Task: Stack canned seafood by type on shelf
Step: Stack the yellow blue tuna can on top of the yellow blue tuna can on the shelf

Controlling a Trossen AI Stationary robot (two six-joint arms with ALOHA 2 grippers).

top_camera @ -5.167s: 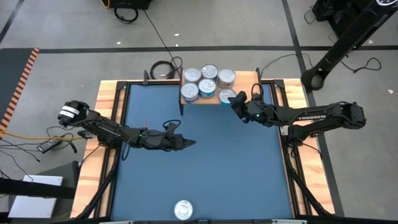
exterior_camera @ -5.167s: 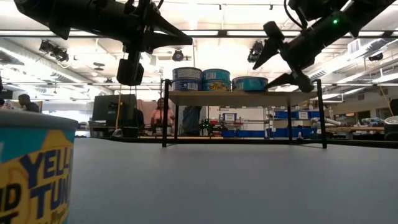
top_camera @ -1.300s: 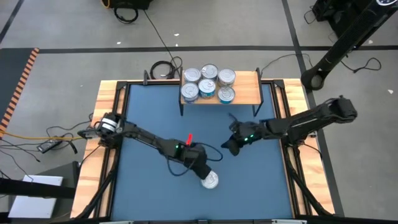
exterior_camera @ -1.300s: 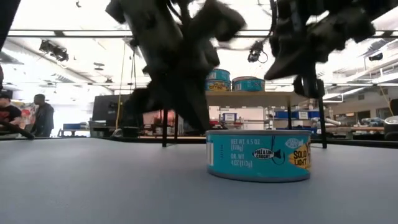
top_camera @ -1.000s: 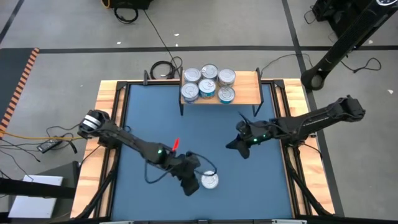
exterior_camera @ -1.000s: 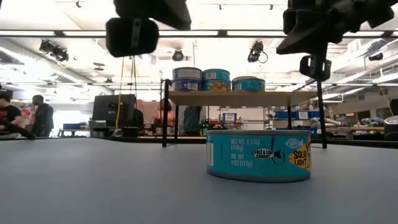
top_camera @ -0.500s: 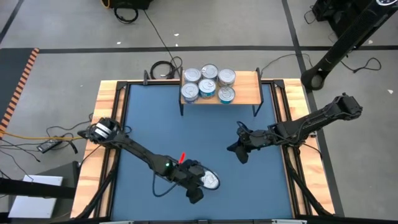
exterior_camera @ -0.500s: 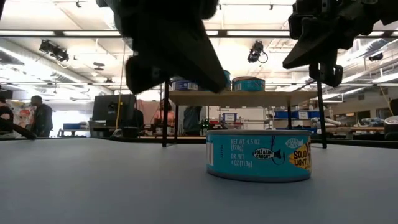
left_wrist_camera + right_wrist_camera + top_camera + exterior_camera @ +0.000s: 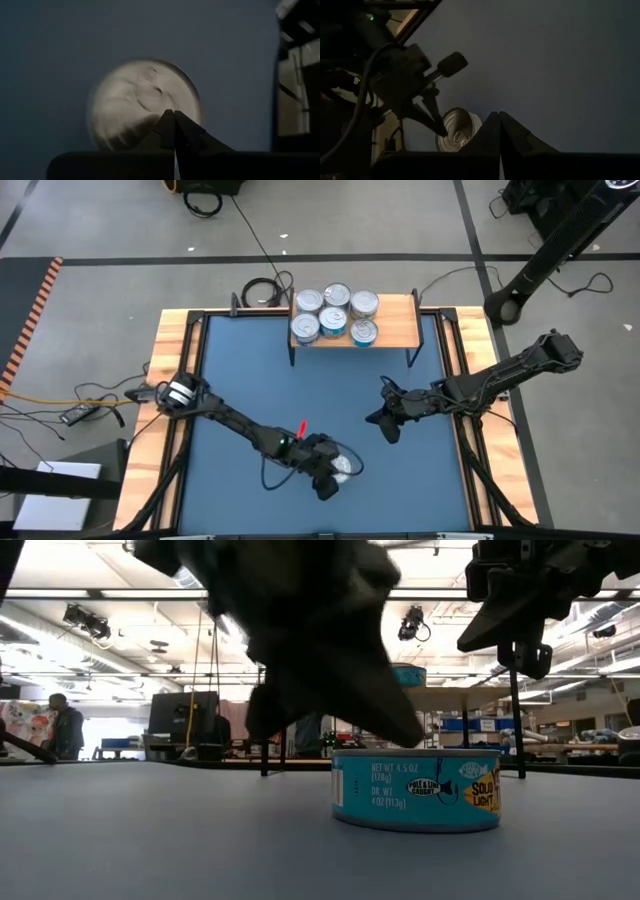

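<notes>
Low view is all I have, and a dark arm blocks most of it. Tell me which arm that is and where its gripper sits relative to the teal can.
Observer: It is the left arm. In the high view the left gripper is over the loose can near the table's front edge.
Operator: Report its fingers.
Observer: The left wrist view shows them shut, tips together above the can's silver lid.
Operator: Now place the other arm.
Observer: The right gripper hangs over bare blue table right of centre, apart from the can, also shut.
Operator: Count the shelf for me.
Observer: From above, the shelf shows six lids, all crowded on its left part.
</notes>
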